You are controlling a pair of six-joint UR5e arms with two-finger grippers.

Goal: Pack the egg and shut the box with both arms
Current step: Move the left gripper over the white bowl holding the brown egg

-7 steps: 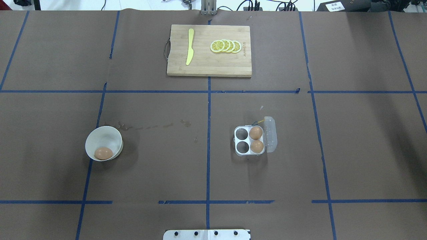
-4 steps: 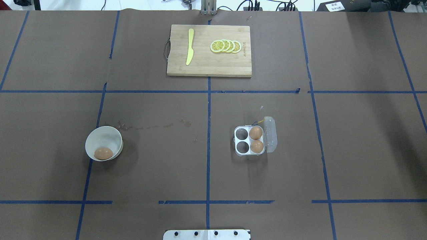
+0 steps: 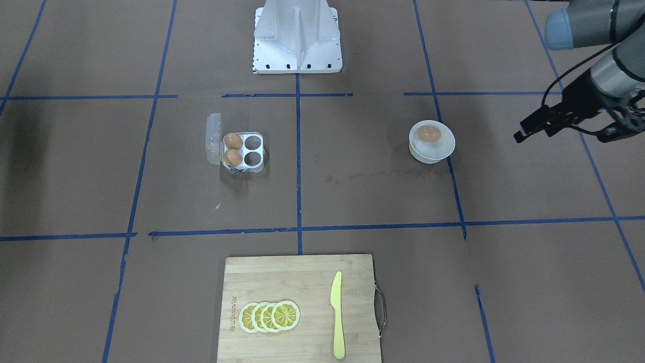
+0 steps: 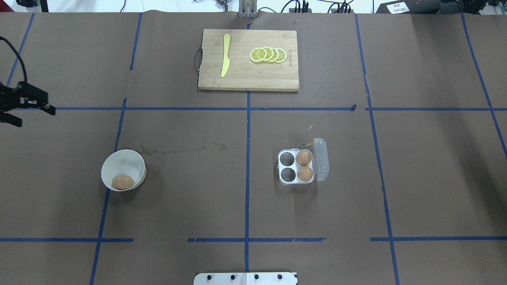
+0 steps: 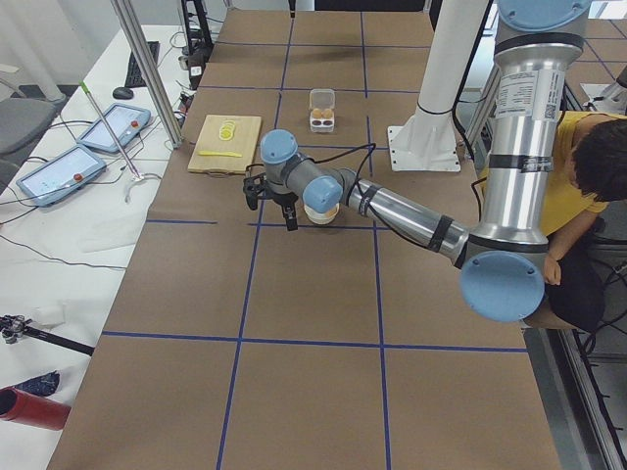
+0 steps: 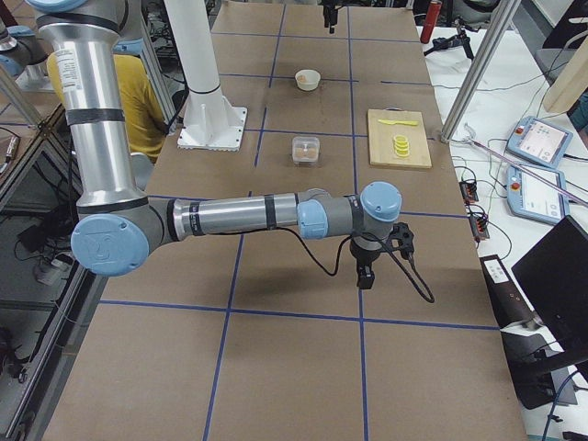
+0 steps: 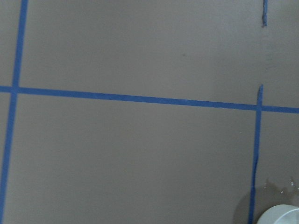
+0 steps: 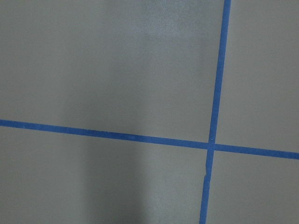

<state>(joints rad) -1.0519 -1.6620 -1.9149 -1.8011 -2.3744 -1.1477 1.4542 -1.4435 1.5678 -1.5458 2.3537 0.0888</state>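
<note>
One egg (image 4: 122,182) in white bowl (image 4: 123,164), well apart from wide-spread left fingers (image 4: 46,107) | likely fragile, smooth, light: pinch gently across its middle | right fingers (image 6: 365,276): spread, cannot tell

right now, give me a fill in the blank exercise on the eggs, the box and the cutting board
1. The box holds ___ eggs.
2. Its lid is ___.
3. The egg to pack lies in the ___ bowl.
4. The lemon slices lie on the cutting board beside a ___ knife.

Missing words: two; open; white; yellow.
</note>
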